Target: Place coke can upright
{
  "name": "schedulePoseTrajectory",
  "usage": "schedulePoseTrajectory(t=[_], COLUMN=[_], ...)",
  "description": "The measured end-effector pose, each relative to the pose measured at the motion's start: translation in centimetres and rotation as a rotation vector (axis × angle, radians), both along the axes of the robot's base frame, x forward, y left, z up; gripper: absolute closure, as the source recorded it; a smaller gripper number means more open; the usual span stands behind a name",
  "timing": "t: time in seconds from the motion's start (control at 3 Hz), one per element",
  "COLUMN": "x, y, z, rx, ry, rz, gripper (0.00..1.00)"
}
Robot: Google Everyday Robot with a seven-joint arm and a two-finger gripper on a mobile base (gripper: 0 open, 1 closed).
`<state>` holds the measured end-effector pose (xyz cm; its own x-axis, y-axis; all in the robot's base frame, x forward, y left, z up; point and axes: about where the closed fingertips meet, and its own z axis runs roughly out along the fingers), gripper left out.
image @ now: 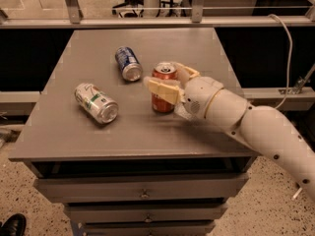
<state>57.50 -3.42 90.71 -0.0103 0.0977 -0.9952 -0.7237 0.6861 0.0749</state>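
Observation:
The coke can (163,101) stands upright on the grey table (69,134), right of its middle, silver top up. My gripper (165,77) comes in from the right and straddles the can. Its near finger (161,89) crosses in front of the can and its far finger (189,73) is behind it on the right. The fingers look spread a little wider than the can, so the gripper looks open.
A blue can (128,63) lies on its side behind and left of the coke can. A white-and-green can (96,103) lies on its side at the left. Drawers (142,188) sit under the tabletop. A rail and a cable (284,58) run behind.

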Motion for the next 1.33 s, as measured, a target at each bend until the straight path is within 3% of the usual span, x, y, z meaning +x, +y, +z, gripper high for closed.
schedulePoseTrajectory(t=[0.33,1.33], x=[-0.3,1.1], y=[-0.5,-9.2], z=[0.5,7.4], rx=[0.004,-0.034], ry=[-0.009,-0.036], rz=[0.01,0.126], gripper=[0.0,0.0])
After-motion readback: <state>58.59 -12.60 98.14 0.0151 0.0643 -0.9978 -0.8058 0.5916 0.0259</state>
